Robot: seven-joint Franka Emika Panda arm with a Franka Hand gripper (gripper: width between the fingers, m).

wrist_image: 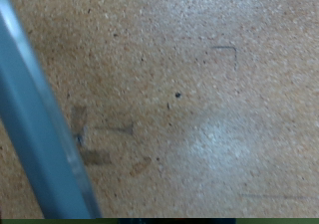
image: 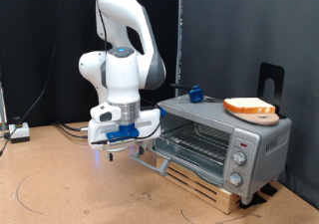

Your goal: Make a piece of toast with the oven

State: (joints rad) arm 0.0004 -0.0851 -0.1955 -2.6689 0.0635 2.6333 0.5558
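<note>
The silver oven [image: 261,142] stands on a wooden slatted base at the exterior view's right. Its wire rack [image: 197,144] shows through the front, and the glass door [image: 152,161] looks dropped open towards the gripper. The piece of toast [image: 249,106] lies on a round wooden board [image: 261,116] on the oven's roof. My gripper [image: 119,148] hangs low just to the left of the door's edge, fingers pointing down, with nothing seen between them. In the wrist view only the brown table top [wrist_image: 199,105] and a slanted grey-blue bar [wrist_image: 40,134] show; the fingers are out of frame.
A small blue object [image: 195,93] sits on the oven's roof at its back left. A black stand [image: 271,85] rises behind the oven. Cables and a white box [image: 18,132] lie at the exterior view's left edge. The slatted base [image: 204,182] juts out below the oven.
</note>
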